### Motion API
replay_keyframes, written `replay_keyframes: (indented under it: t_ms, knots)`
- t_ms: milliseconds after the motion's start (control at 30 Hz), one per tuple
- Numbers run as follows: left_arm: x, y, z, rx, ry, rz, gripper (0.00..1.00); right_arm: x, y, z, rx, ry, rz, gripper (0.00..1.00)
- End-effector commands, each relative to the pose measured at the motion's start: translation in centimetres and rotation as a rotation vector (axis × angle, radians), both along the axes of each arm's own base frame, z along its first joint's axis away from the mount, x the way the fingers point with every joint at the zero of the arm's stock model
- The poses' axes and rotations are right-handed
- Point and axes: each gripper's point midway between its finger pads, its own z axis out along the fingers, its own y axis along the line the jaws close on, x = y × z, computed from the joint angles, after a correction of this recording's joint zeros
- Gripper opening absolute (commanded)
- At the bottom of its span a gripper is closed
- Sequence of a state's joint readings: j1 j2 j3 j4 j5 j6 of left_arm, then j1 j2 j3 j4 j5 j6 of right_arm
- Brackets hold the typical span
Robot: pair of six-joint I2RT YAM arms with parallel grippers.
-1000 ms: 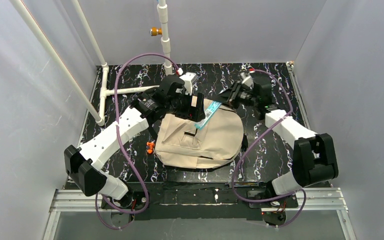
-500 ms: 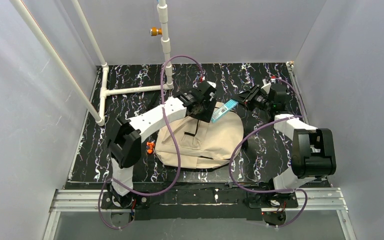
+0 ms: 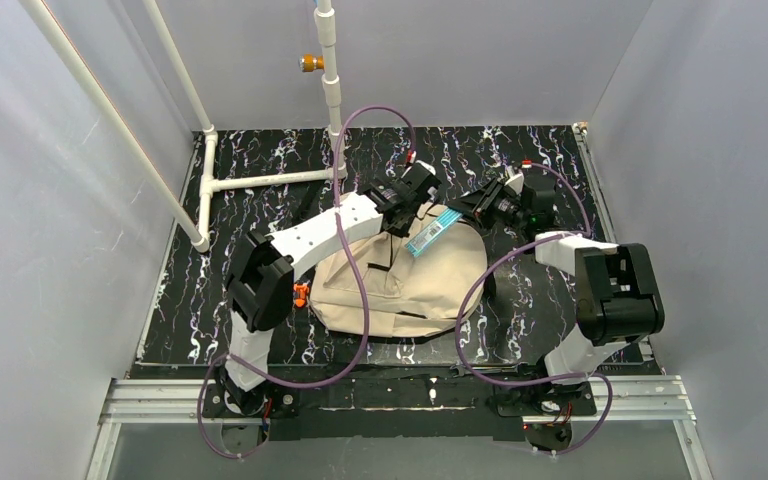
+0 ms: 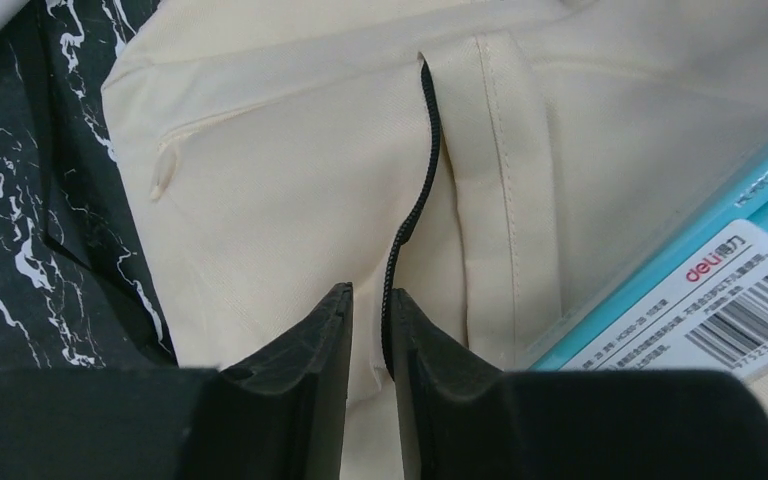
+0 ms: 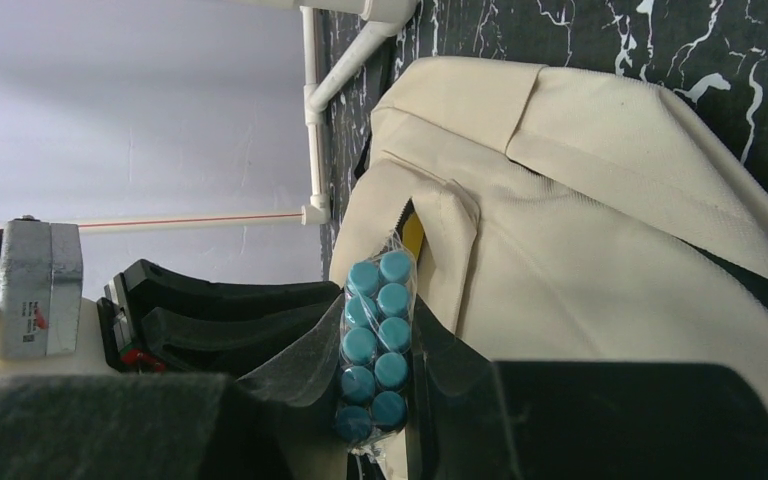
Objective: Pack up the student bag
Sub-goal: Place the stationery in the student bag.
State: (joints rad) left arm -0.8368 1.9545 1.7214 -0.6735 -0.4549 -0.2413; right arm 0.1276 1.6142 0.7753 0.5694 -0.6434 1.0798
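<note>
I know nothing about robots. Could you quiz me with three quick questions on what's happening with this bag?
1. What does the right gripper hold? A a book; B a pack of blue-capped pens; C a bottle.
2. True or false: the left gripper has its jaws wide apart.
3. Fill in: the student bag lies ____ on the table, not upright.
Key: 1 B; 2 false, they nearly meet; 3 flat.

The student bag (image 3: pixel 410 285), beige soft fabric with black zips and straps, is lying flat at the middle of the black marbled worktop (image 3: pixel 260 160), its zip opening facing the far side
</note>
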Motion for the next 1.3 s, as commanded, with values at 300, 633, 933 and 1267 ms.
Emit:
replay_keyframes:
  t_ms: [300,633,933,1267]
  knots:
    - [0.0,-1.1,0.1,0.052,0.083,-0.086,0.39,1.5,1.4,0.8,0.063,-0.059,0.014,0.09]
    - [-0.1,-0.7,1.3,0.033,0.049,-0.048,0.0,1.4,2.5,1.0,0.08,-0.056,0.026,0.09]
    - [0.2,-1.8,4.8,-0.201,-0.115,-0.034,0.0,1.3,7.3,2.9,0.245,-0.065,0.085,0.09]
    - [0.9,-2.3,5.5,-0.24,-0.152,-0.029,0.0,-1.6,10.6,1.4,0.186,-0.103,0.207,0.09]
